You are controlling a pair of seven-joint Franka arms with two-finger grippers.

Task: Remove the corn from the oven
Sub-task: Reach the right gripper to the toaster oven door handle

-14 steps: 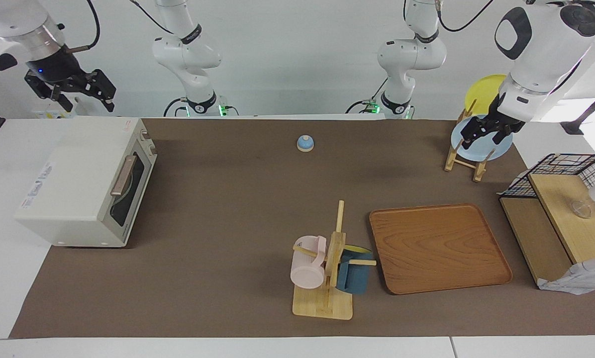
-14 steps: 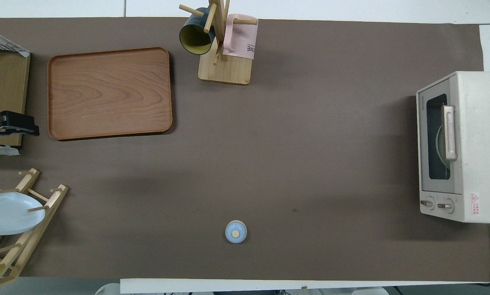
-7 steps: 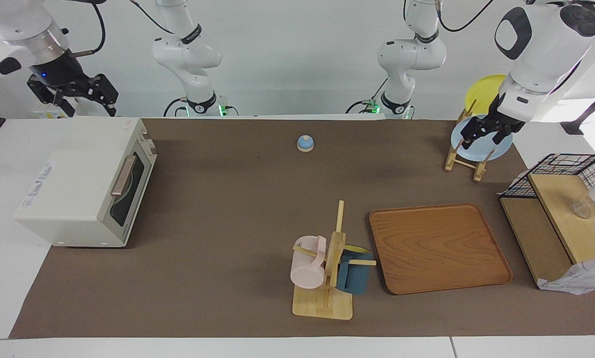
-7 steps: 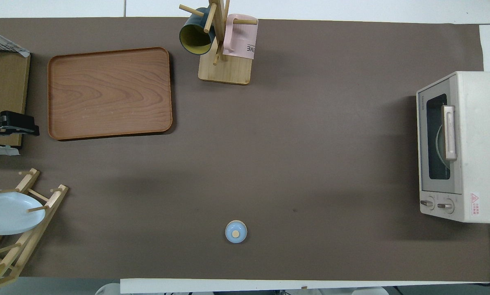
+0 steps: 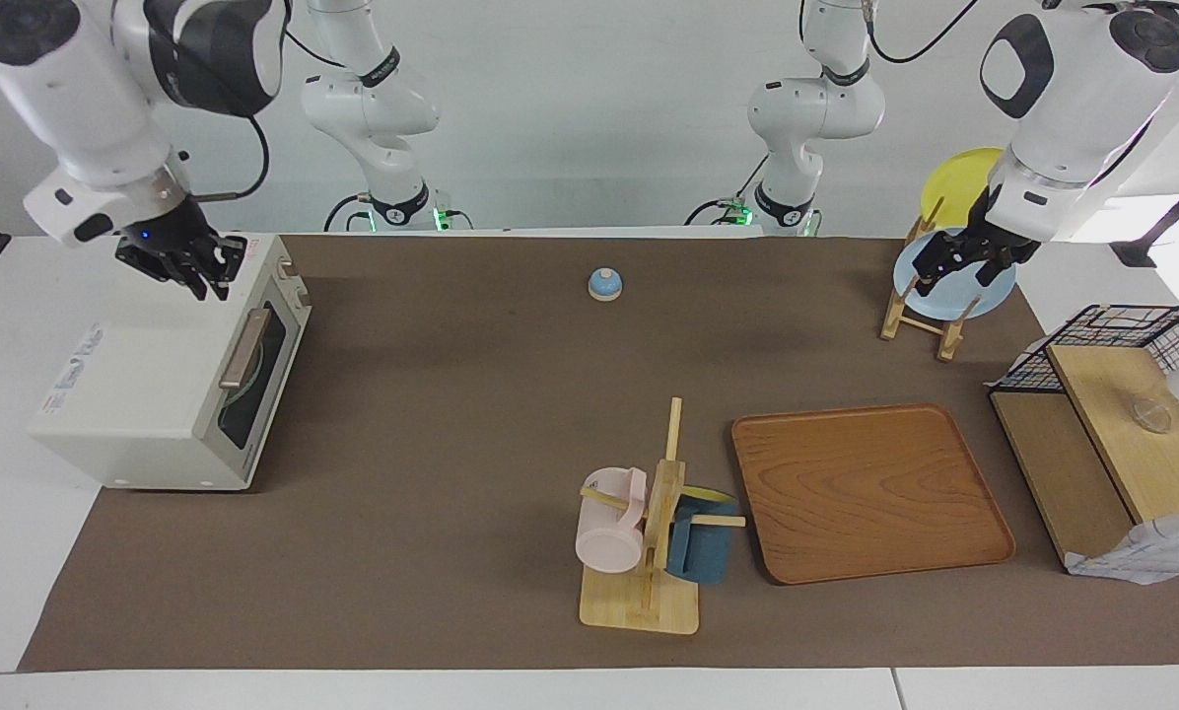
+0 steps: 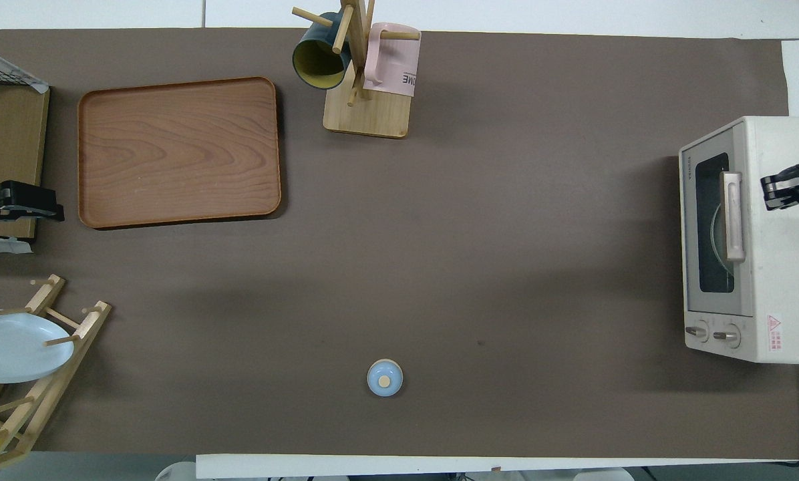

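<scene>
The cream-white oven (image 5: pixel 146 365) stands at the right arm's end of the table, and it also shows in the overhead view (image 6: pixel 767 240). Its glass door is shut, with the brownish bar handle (image 5: pixel 244 347) across it. The corn is hidden; only a plate's rim shows through the window (image 6: pixel 715 234). My right gripper (image 5: pixel 200 281) is closing, empty, just over the oven's top, near the door edge, as the overhead view (image 6: pixel 770 190) also shows. My left gripper (image 5: pixel 959 271) waits open and empty in the air over the plate rack.
A wooden tray (image 5: pixel 870 493) lies beside a mug tree (image 5: pixel 649 532) holding a pink and a blue mug. A plate rack (image 5: pixel 920 316) holds a light blue and a yellow plate. A small blue bell (image 5: pixel 604 284) sits near the robots. A black wire basket (image 5: pixel 1112 335) with a wooden shelf stands at the left arm's end.
My right gripper has come down and toward the oven's door, from high beside the oven to just over its top. The left arm has not moved.
</scene>
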